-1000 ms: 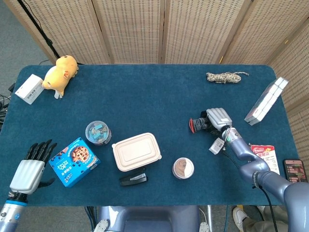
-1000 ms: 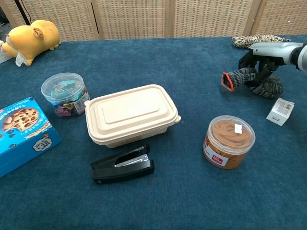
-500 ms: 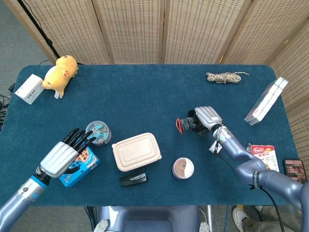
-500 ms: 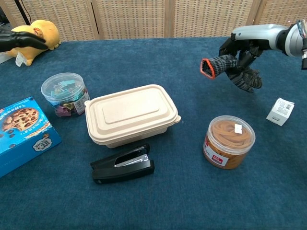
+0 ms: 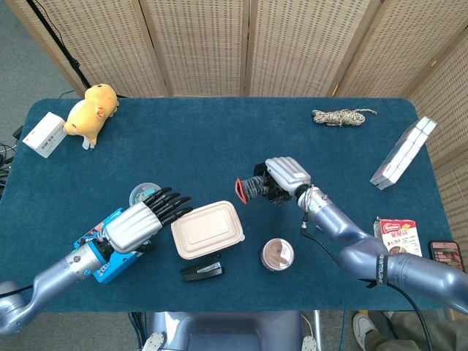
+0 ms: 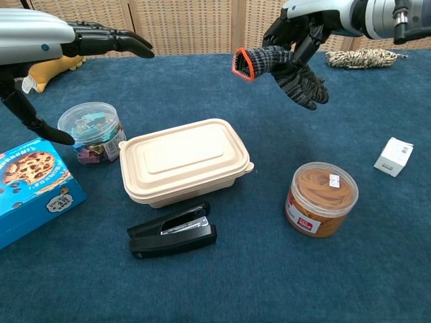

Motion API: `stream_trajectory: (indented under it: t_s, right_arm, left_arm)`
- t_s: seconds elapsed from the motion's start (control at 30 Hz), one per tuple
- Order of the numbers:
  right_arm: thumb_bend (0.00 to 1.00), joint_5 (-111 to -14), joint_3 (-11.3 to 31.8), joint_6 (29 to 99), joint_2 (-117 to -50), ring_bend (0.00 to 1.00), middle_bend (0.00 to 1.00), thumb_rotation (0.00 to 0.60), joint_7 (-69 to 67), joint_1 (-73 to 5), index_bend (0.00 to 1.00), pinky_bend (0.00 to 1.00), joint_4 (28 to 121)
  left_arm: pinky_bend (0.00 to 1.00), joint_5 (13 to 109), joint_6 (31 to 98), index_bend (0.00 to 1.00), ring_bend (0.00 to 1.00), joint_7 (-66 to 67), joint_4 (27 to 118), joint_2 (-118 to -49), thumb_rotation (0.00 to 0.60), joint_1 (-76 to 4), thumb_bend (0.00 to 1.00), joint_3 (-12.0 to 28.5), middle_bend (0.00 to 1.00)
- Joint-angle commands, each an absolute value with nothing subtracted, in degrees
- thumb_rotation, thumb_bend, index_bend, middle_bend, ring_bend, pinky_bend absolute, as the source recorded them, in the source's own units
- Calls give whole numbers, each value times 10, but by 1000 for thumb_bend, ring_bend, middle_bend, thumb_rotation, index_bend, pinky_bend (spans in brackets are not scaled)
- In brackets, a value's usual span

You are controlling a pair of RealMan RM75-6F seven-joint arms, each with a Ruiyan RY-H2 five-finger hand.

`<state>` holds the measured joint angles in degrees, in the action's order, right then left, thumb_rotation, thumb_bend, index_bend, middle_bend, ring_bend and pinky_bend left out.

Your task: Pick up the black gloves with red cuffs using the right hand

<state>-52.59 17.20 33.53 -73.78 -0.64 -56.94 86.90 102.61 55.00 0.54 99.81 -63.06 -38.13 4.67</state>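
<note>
1. Your right hand (image 5: pixel 287 175) grips the black gloves with red cuffs (image 6: pixel 281 67); its fingers (image 6: pixel 293 35) are clamped on them near the cuff end.
2. The gloves hang in the air, clear of the blue surface (image 5: pixel 219 146). The red cuff opening points toward the robot's left and the dark glove fingers droop below your hand.
3. Landmark: the cream lidded container (image 5: pixel 208 229). In the head view the gloves are up and to the right of it, near but apart.
4. Your left hand (image 5: pixel 139 221) holds nothing. Its fingers (image 5: pixel 170 204) are straight and apart, with the tips just left of the container's corner; in the chest view the hand is raised above the surface.
5. Left of the container: a clear tub of coloured clips (image 6: pixel 91 132), partly hidden under your left hand in the head view, and a blue cookie box (image 6: pixel 30 183).
6. In front of the container, just beside its near edge: a black stapler (image 5: pixel 202 270).
7. Right of the container: a round jar with a brown filling (image 6: pixel 321 198); further right, a small white box (image 6: pixel 394 156).
8. Well behind the container: a yellow plush toy (image 5: pixel 92 110) at far left and a coil of rope (image 5: pixel 339 116) at far right.
</note>
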Motion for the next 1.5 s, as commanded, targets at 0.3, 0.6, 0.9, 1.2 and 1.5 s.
stream_trajectory:
  t_s: [0.3, 0.6, 0.9, 1.2, 1.5]
  right_arm:
    - [446, -455, 162, 361, -719, 421, 482, 600, 26, -597, 514, 453, 939]
    - [446, -455, 156, 374, -720, 421, 482, 600, 23, -599, 513, 453, 963]
    - [447, -449, 156, 378, -718, 421, 481, 600, 20, -603, 512, 453, 964]
    - [446, -448, 154, 379, -706, 421, 481, 600, 14, -602, 511, 453, 990]
    - [446, -443, 155, 374, -705, 421, 481, 600, -3, -602, 511, 453, 1003]
  left_arm:
    - [0, 988, 510, 0, 0, 13, 982, -678, 600, -434, 67, 63, 0]
    - [0, 950, 496, 0, 0, 55, 990, -707, 600, -456, 67, 71, 0]
    - [0, 936, 495, 0, 0, 61, 980, -733, 600, -465, 68, 58, 0]
    - [0, 917, 501, 0, 0, 81, 968, -762, 600, -475, 67, 63, 0]
    - [0, 897, 510, 0, 0, 98, 979, -771, 600, -478, 67, 65, 0]
